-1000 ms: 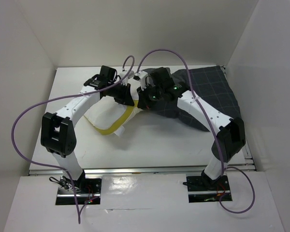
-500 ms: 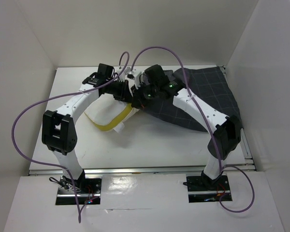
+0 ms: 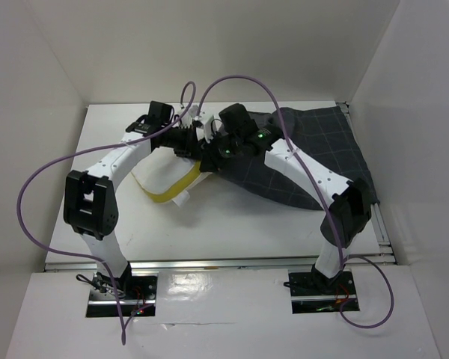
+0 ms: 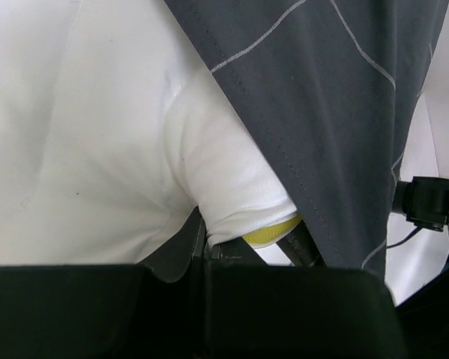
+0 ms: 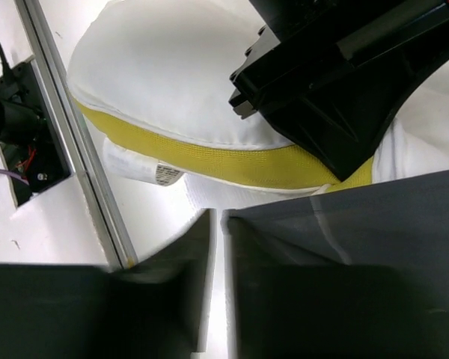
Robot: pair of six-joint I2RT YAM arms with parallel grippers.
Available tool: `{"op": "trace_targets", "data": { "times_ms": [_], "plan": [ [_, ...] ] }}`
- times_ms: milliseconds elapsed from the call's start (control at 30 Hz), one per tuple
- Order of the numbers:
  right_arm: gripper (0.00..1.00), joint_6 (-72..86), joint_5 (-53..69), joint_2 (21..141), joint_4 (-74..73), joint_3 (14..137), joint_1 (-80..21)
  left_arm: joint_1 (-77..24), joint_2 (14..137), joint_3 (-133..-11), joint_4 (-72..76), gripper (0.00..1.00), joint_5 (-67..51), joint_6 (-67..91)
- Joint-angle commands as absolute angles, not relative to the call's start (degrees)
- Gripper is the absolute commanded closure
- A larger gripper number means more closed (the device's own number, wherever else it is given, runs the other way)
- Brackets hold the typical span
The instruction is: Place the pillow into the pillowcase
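Top view: wrists and pillowcase (image 3: 322,149) hide the pillow (image 3: 159,182) at its 3 o'clock end. Right gripper (image 5: 218,224) blurred; grip indeterminate.

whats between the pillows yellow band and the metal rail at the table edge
In the right wrist view, a white label hangs off the pillow just below the yellow band, then bare table runs up to the rail.
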State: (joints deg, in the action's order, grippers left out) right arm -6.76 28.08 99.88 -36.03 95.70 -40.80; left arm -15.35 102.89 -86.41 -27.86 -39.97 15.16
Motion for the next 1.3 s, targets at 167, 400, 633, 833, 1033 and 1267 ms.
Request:
{"op": "trace_targets", "data": {
  "times_ms": [167, 400, 633, 833, 1033, 1267],
  "plan": [
    [0.25, -6.6, 22.7, 91.5, -33.9, 94.7, -40.3, -14.1, 95.5, -77.3, -23.6, 1.00, -40.2, 11.2],
    [0.17, -3.3, 13.6, 86.7, -29.5, 94.6, -35.0, -14.1, 88.7, -69.4, -29.9, 1.00, -39.6, 3.4],
    [0.17, -1.0, 14.8, 92.5, -32.2, 98.3, -28.0, -18.2, 81.1, -64.3, -38.7, 0.97, -33.8, -8.8],
    [0.20, -0.3, 22.4, 98.3, -35.3, 102.7, -25.7, -23.6, 75.5, -61.3, -42.9, 0.48, -22.6, -19.1],
    [0.23, -0.3, 30.0, 100.4, -36.7, 104.6, -25.7, -23.0, 72.6, -63.9, -35.3, 0.09, -4.9, -18.2],
    [0.23, -1.5, 33.0, 101.5, -36.7, 104.1, -28.7, -10.3, 81.7, -76.4, -34.2, 0.05, -9.4, -6.9]
  ]
}}
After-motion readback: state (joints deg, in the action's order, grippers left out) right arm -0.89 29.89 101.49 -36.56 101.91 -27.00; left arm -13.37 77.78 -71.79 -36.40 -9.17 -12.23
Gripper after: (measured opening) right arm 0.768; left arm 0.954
